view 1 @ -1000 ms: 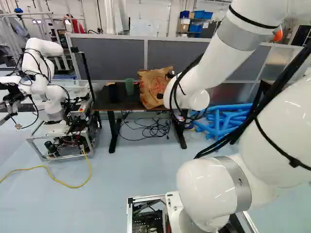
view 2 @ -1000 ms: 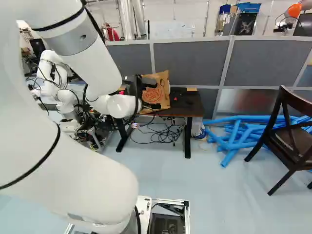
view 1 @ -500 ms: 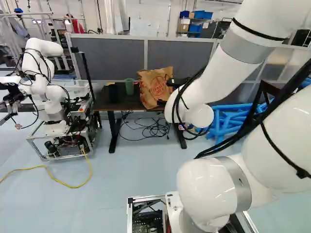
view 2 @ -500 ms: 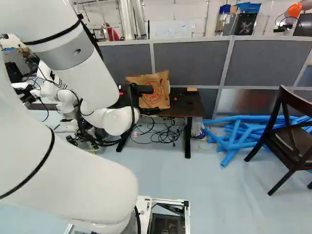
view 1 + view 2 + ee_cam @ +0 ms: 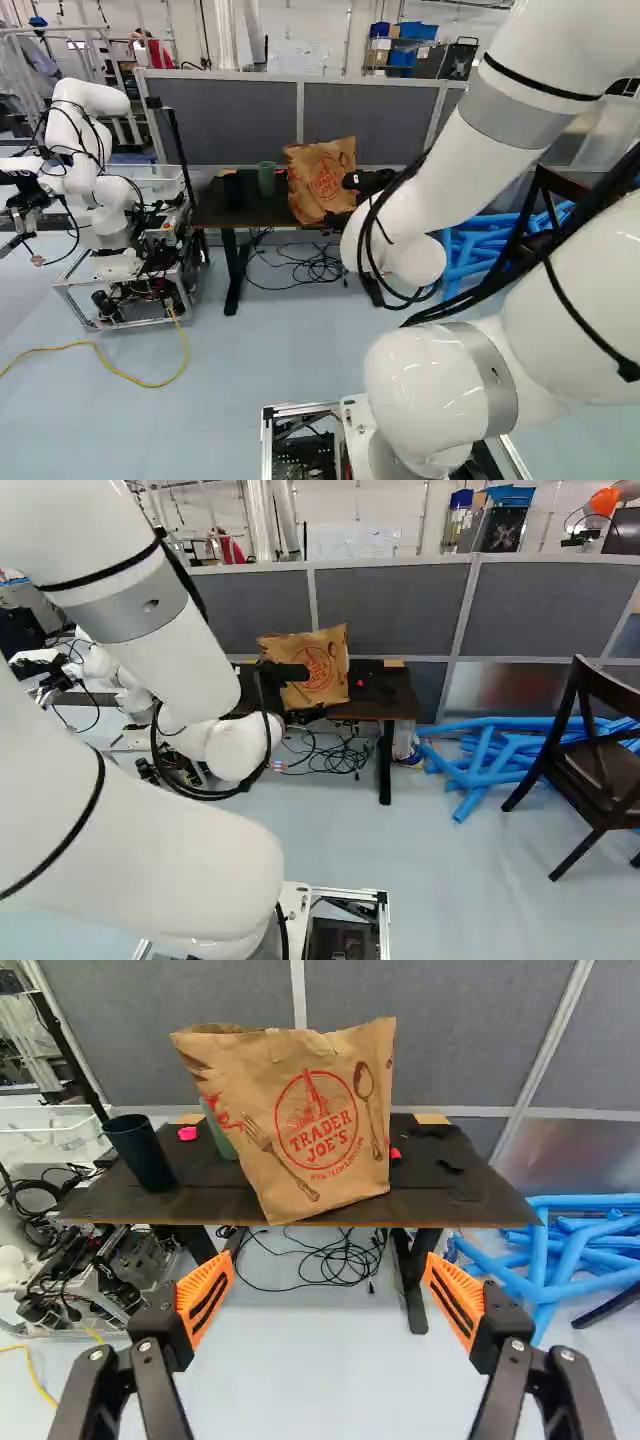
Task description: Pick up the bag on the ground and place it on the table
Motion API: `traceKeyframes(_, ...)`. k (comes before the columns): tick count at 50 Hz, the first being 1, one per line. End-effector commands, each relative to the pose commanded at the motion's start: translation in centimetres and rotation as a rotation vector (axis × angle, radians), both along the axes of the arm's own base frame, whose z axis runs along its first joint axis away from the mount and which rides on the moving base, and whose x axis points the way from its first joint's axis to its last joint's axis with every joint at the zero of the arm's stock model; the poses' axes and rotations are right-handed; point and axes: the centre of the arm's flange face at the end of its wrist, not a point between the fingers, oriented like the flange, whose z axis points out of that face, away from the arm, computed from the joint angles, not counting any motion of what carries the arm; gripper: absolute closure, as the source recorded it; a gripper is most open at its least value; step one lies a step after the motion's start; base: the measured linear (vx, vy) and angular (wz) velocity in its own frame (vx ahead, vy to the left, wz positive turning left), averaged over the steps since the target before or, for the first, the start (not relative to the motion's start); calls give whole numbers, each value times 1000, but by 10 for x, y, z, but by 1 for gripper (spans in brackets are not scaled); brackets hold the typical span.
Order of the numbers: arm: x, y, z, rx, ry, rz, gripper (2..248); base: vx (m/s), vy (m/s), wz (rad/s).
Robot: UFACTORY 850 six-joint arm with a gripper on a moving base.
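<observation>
Brown paper bag [image 5: 300,1125] stands on table [image 5: 460,1188]. Gripper [image 5: 329,1260] has drawn back from it, fingers wide apart, holding nothing; bag stayed in same place. So, placing looks already finished.

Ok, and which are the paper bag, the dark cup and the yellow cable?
Paper bag [image 5: 315,1125]: wrist view, on its printed front.
Dark cup [image 5: 142,1157]: wrist view, on its side.
Yellow cable [image 5: 150,385]: left base view, on its lowest bend.
</observation>
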Motion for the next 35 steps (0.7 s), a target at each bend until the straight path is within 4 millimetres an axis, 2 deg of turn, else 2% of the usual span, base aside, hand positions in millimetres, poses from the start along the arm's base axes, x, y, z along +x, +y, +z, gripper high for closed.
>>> traceKeyframes(35, -6, 0, -3, -10, -11, 4, 3, 0, 0, 0)
